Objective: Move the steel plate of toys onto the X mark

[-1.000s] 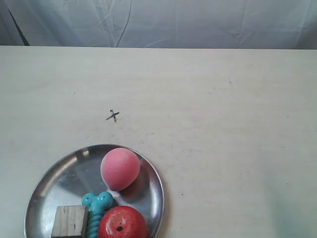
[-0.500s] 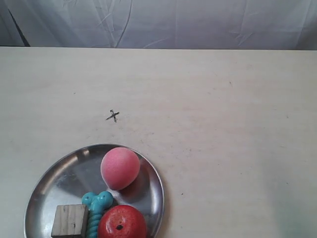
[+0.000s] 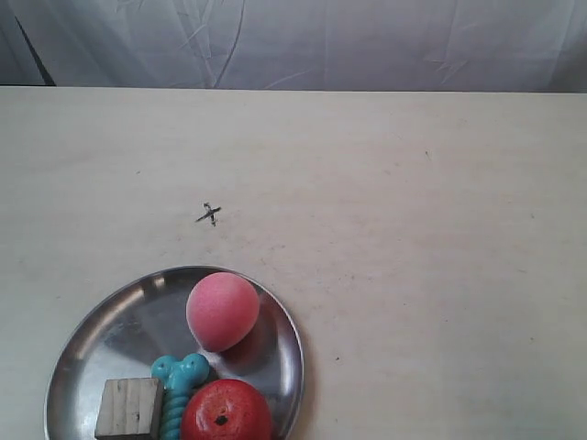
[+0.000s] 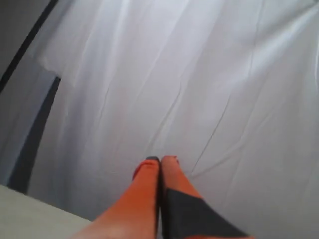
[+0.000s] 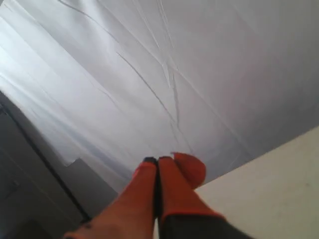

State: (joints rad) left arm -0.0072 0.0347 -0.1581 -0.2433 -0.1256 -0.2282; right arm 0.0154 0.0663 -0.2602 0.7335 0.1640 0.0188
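Note:
The steel plate (image 3: 119, 321) lies at the exterior view's lower left, partly cut off by the bottom edge. On it sit a pink ball (image 3: 222, 311), a red apple-like ball (image 3: 227, 412), a turquoise bone (image 3: 177, 383) and a pale wooden cube (image 3: 129, 409); the small die is out of view. The X mark (image 3: 209, 214) is on the bare table just beyond the plate's far rim. Neither arm appears in the exterior view. My left gripper (image 4: 160, 160) and right gripper (image 5: 157, 160) are both shut on nothing, raised and facing the white curtain.
A cream table (image 3: 413, 257) fills the exterior view, with a wrinkled white curtain (image 3: 303, 41) behind its far edge. The right wrist view catches a table corner (image 5: 269, 189) and a dark frame (image 5: 30, 149).
A faint greenish blur at the exterior view's lower right edge has gone. The plate and toys have not moved.

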